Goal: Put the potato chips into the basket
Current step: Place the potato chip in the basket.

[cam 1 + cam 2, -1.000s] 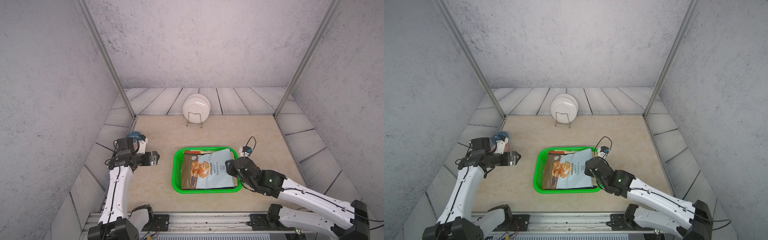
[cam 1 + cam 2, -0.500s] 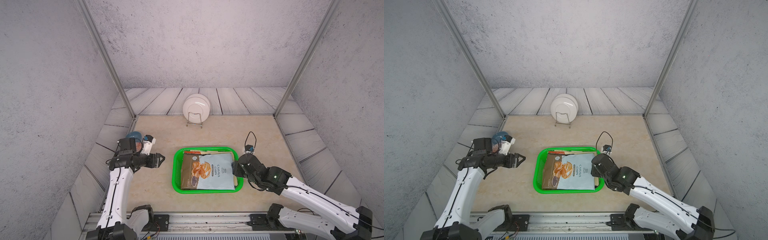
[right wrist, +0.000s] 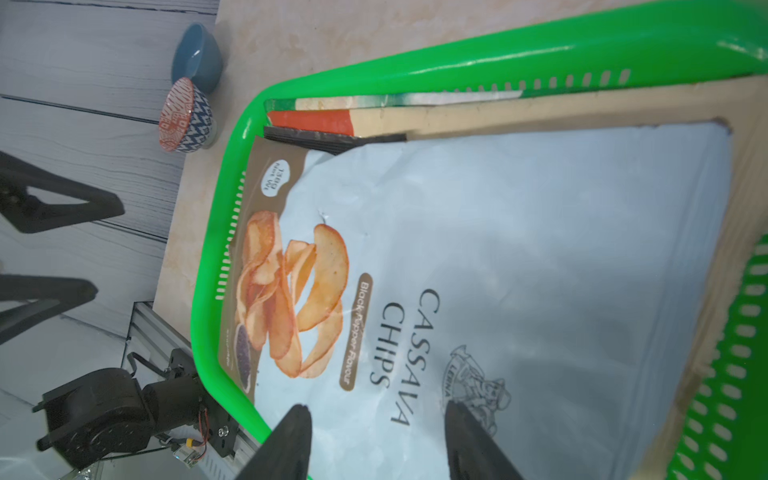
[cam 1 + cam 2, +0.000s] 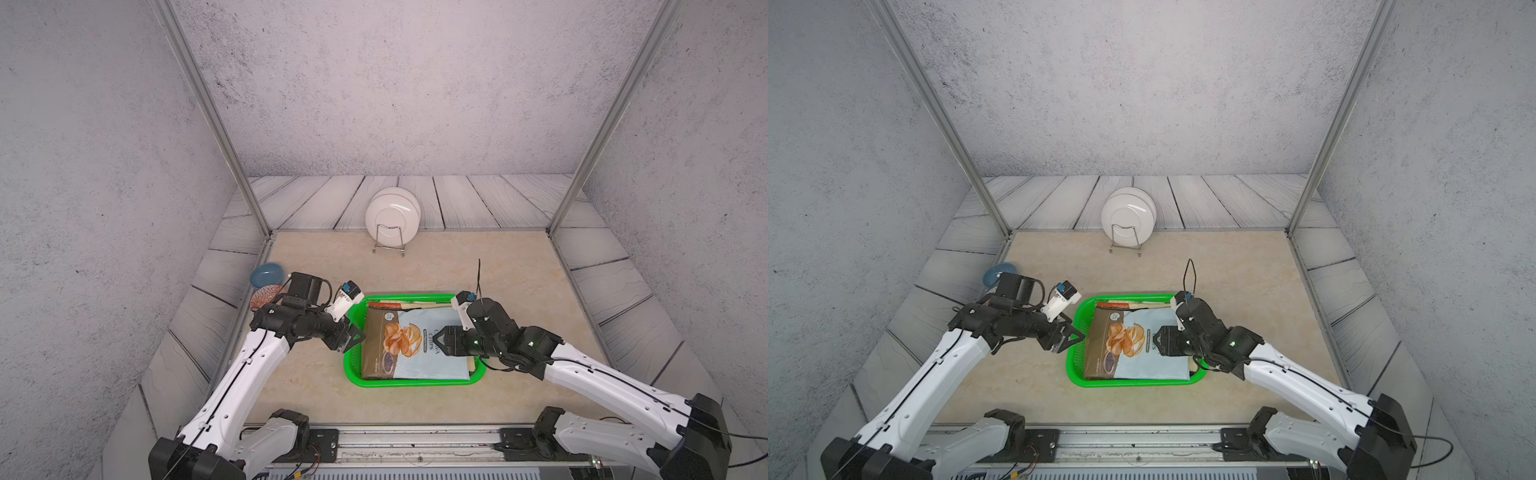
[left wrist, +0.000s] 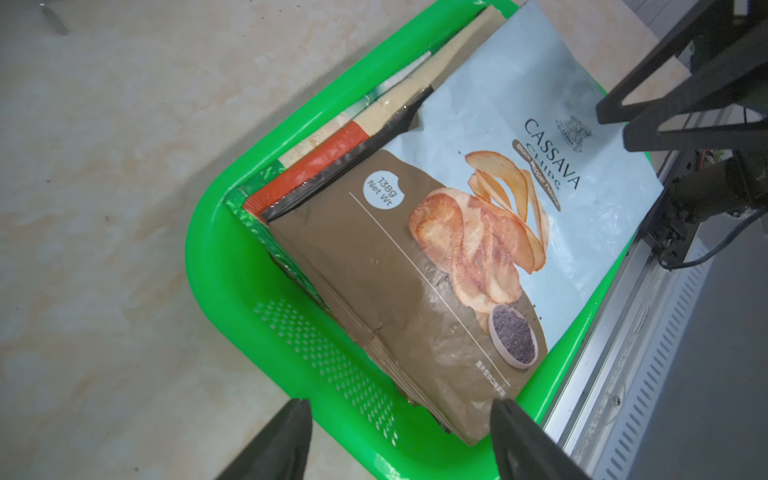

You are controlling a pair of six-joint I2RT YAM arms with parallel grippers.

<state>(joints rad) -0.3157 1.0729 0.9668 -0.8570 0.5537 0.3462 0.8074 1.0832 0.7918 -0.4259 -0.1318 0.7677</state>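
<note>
— Looking at the green basket, what lies on top?
— A pale blue and brown cassava chips bag, flat on a stack of other chip bags, all inside the basket
— And the left gripper?
— Fingers spread, empty, poised over the basket's end nearest that arm
— The right gripper?
— Spread too, above the bag's blue half, gripping nothing; whether it touches, I can't tell

The potato chips lie stacked flat in the bright green mesh basket, a pale blue-and-brown cassava bag on top.
</note>
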